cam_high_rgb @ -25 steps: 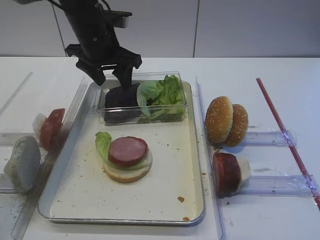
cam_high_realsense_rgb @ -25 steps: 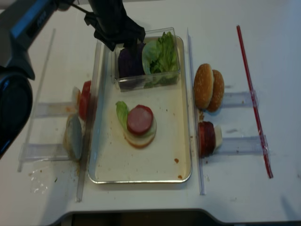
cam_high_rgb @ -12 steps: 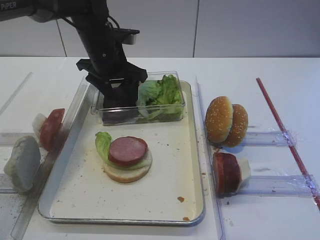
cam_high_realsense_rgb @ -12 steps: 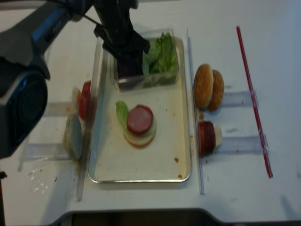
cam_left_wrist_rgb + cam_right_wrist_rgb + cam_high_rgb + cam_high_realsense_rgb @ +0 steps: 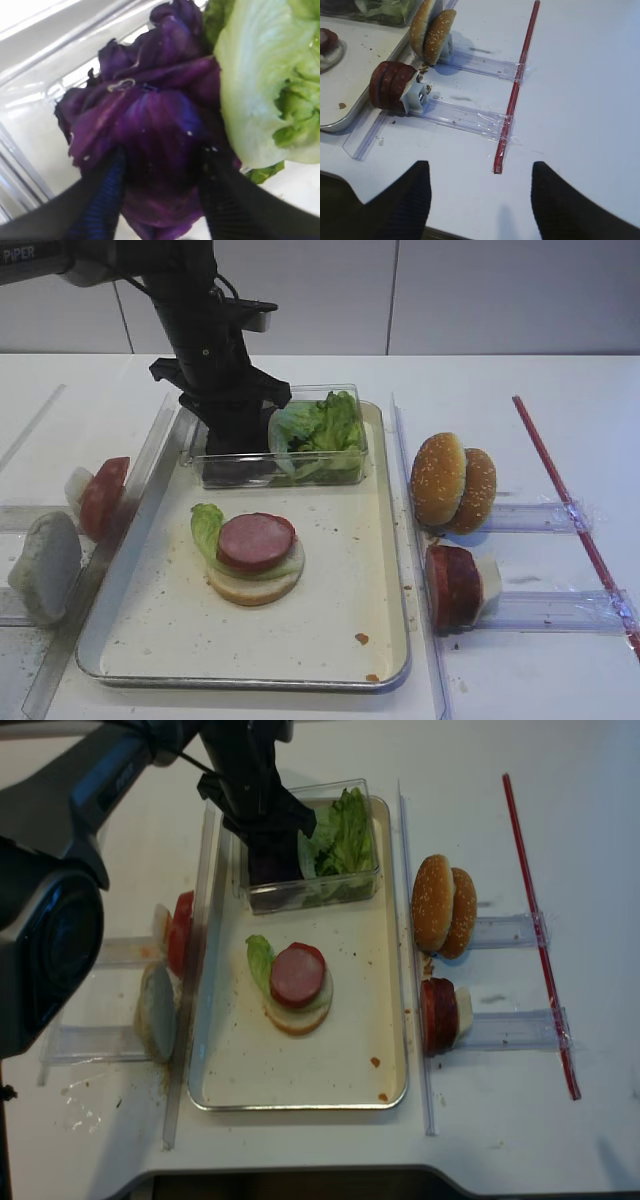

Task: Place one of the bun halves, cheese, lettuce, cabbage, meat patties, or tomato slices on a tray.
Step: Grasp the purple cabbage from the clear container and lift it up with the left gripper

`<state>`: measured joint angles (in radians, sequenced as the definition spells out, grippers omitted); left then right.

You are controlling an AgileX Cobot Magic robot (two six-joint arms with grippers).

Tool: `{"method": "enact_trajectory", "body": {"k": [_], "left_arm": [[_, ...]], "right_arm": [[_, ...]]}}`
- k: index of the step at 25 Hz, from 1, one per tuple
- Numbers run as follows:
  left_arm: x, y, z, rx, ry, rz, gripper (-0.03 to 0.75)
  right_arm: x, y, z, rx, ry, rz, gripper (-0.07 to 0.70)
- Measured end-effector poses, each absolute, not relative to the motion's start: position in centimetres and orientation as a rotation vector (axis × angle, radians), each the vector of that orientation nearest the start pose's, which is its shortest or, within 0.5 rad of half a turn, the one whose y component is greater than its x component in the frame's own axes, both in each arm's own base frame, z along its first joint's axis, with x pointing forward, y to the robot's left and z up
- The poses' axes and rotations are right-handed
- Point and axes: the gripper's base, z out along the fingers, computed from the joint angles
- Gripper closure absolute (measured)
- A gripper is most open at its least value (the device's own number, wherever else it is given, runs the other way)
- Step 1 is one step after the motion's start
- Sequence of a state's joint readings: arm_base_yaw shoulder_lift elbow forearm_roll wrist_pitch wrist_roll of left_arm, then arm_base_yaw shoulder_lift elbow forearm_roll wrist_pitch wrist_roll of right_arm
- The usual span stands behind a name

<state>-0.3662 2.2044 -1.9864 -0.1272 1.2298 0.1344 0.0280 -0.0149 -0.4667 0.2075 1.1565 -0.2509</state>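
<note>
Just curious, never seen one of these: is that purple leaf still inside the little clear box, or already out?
Still in. The cabbage lies in the clear box beside the lettuce, the left gripper closing round it.

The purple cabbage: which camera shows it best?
The left wrist view: the cabbage fills the picture, its crinkled leaf between the left gripper's fingers. In both high views the arm hides most of it inside the clear box. The right wrist view misses it.

The black left gripper point(image 5: 160, 195), a second ago above the small clear plastic box point(image 5: 285, 475), now sits down inside that box; its fingers point(image 5: 102, 200), then spread wide, now press the dark purple crinkled cabbage leaf point(image 5: 150, 130).
</note>
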Motion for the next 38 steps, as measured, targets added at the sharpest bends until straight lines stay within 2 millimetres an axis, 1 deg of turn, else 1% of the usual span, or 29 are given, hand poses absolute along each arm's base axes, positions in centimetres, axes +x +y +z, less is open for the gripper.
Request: {"method": "enact_trajectory", "body": {"k": [8,11,15,22,31,38], "left_arm": [[43.4,-17.8,22.8,0.694,2.856,-0.217,0.586],[43.4,-17.8,22.8,0.694,2.856,-0.217,0.638],[43.5,-17.8,23.1,0.693,2.848,-0.215,0.687],[44.1,-18.0,24.9,0.652,2.793,-0.216,0.697],[44.1,-18.0,24.9,0.609,2.804,-0.223,0.699],[43.4,-17.7,27.2,0.571,2.767,-0.233,0.699]], "right_arm": [[-0.9,1.7,26.2,-0.317,2.118,0.123,0.176],[-0.9,1.7,26.2,-0.317,2.118,0.123,0.176],[-0.9,1.7,26.2,-0.317,2.118,0.123,0.176],[-0.9,1.7,26.2,-0.317,2.118,0.123,0.176],[-0.9,1.7,26.2,-0.317,2.118,0.123,0.176],[-0.9,1.7,26.2,-0.317,2.118,0.123,0.176]]}}
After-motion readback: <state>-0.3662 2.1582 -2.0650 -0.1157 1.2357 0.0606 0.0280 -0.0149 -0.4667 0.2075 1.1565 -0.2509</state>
